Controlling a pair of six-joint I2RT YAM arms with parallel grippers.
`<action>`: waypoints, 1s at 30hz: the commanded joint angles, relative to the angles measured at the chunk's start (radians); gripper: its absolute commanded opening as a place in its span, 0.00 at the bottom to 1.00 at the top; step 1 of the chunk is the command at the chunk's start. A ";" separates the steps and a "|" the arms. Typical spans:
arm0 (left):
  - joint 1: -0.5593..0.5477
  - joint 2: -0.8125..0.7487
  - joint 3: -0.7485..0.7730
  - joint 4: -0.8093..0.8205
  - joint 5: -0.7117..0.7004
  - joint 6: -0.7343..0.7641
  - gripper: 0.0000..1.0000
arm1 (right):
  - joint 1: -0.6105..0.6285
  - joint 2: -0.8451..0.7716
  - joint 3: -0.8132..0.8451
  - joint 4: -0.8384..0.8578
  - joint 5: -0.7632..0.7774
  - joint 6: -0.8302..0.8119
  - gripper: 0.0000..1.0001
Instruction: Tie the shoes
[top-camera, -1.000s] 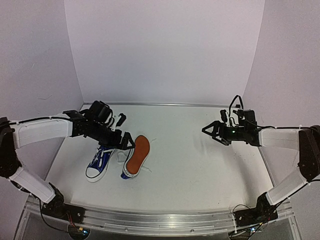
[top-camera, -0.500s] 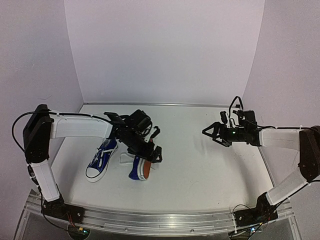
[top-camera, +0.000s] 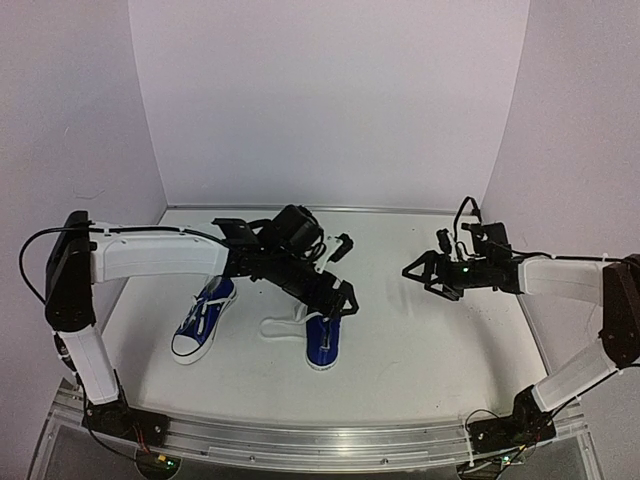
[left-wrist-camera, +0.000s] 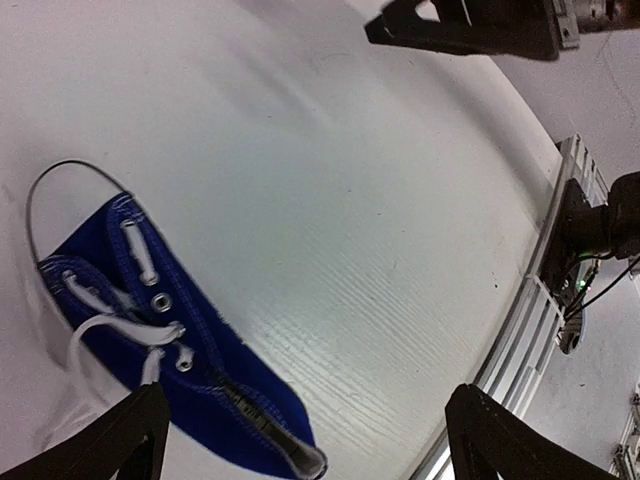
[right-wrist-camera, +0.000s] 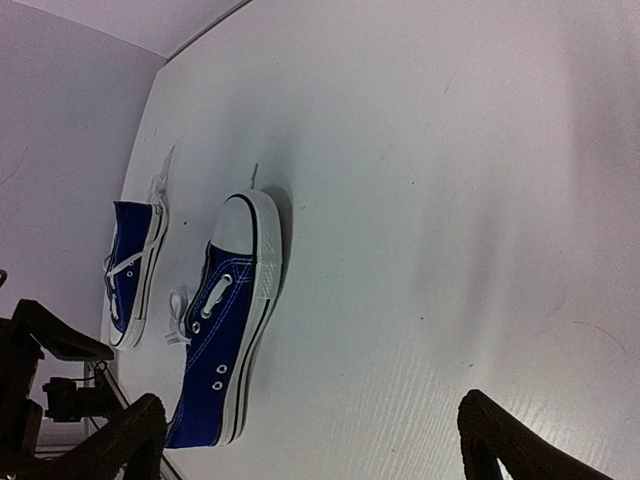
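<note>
Two small blue sneakers with white laces lie on the white table. One shoe (top-camera: 322, 340) stands upright at the centre, white toe cap toward the back, loose laces trailing to its left. It also shows in the left wrist view (left-wrist-camera: 150, 340) and the right wrist view (right-wrist-camera: 225, 340). The other shoe (top-camera: 203, 320) stands upright to its left and also shows in the right wrist view (right-wrist-camera: 130, 270). My left gripper (top-camera: 345, 270) hovers over the centre shoe's heel end, jaws wide open (left-wrist-camera: 305, 445), holding nothing. My right gripper (top-camera: 415, 272) is open and empty (right-wrist-camera: 315, 445), well right of the shoes.
White walls close in the table at the back and both sides. A metal rail (top-camera: 320, 435) runs along the near edge, with the right arm's base (left-wrist-camera: 595, 225) on it. The left arm (top-camera: 150, 255) stretches across above the left shoe.
The left arm swung right, taking the shoe that lay sole-up beside the other to the centre. That shoe now stands upright and the open jaws are off it. The right arm barely moved.
</note>
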 joint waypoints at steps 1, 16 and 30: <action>0.079 -0.158 -0.106 0.041 -0.125 -0.078 0.99 | 0.112 0.034 0.066 0.001 0.055 0.051 0.95; 0.179 -0.168 -0.380 -0.011 -0.275 -0.044 0.80 | 0.321 0.205 0.166 0.015 0.097 0.067 0.93; 0.179 0.033 -0.292 -0.102 -0.313 -0.046 0.33 | 0.322 0.185 0.175 0.001 0.096 0.050 0.94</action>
